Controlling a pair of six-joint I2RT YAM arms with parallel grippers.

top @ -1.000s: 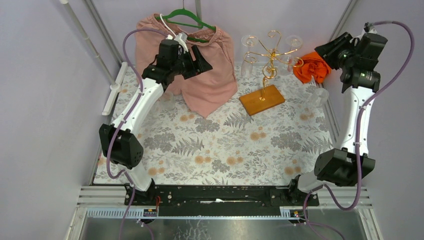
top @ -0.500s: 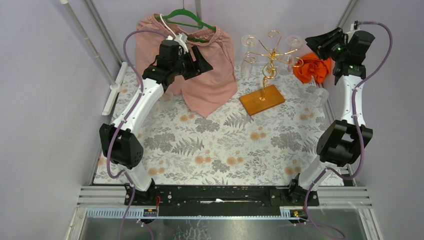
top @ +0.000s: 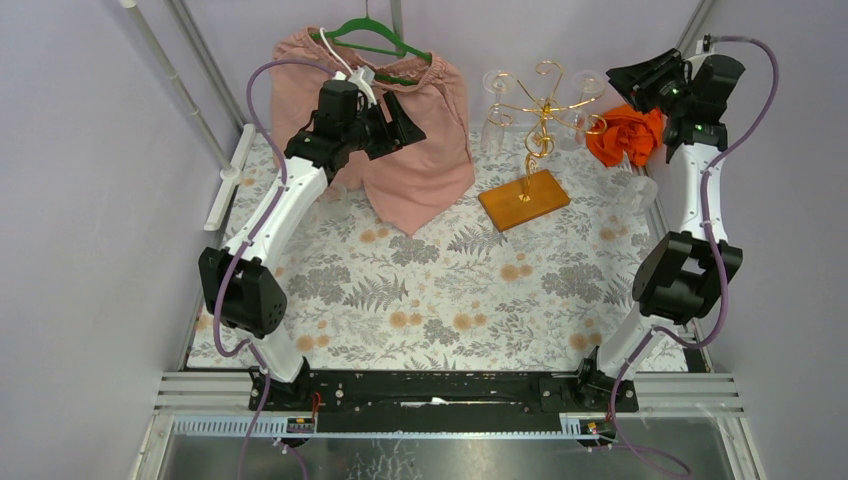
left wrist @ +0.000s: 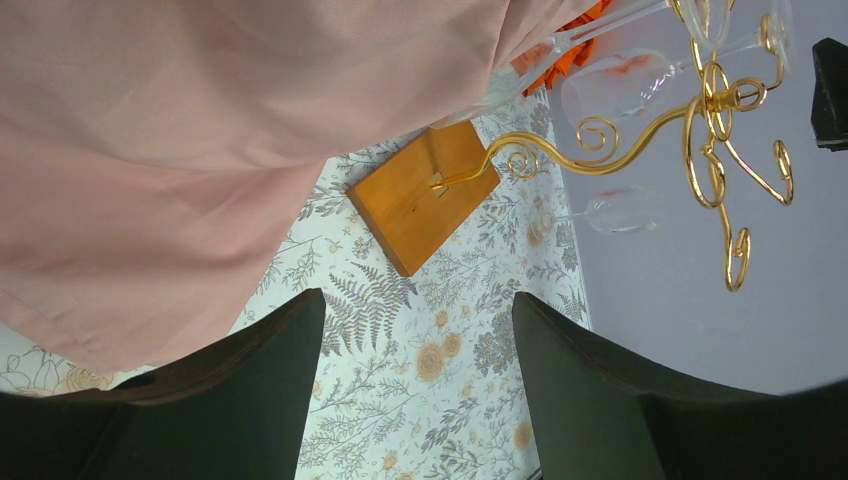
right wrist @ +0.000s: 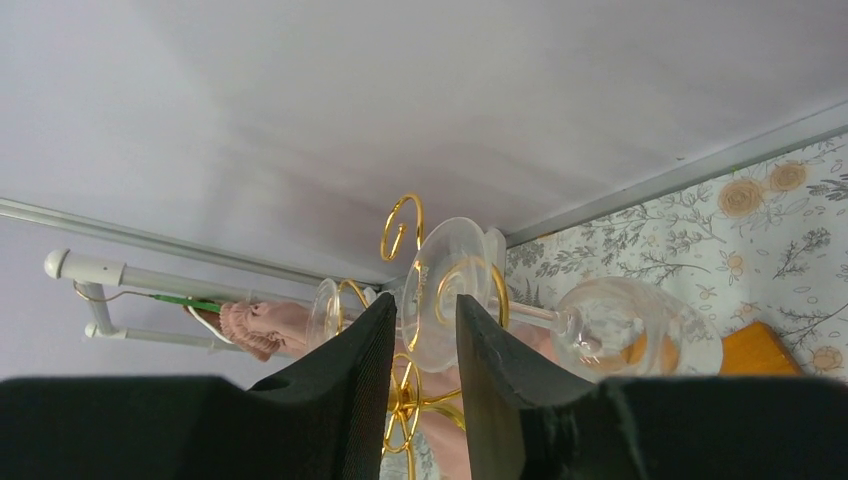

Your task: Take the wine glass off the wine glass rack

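Moved: right arm [top: 700,180] is swinging up and in toward the wine glass rack [top: 543,125]; left arm [top: 285,205] is staying by the pink shorts [top: 410,150].
Right jaws: standing a little apart, holding nothing, pointing at the round foot of the wine glass [right wrist: 620,335].
Left jaws: standing wide apart, holding nothing.
Wine glass: hanging upside down in a gold curl on the rack's right side, at the back of the desk [top: 450,290].
Danger: the right jaws could be bumping the thin wire, tipping the rack on its wooden base [top: 523,199] and shaking other glasses off. Pulling sideways could be catching the foot in the curl. Squeezing hard could be cracking the glass.
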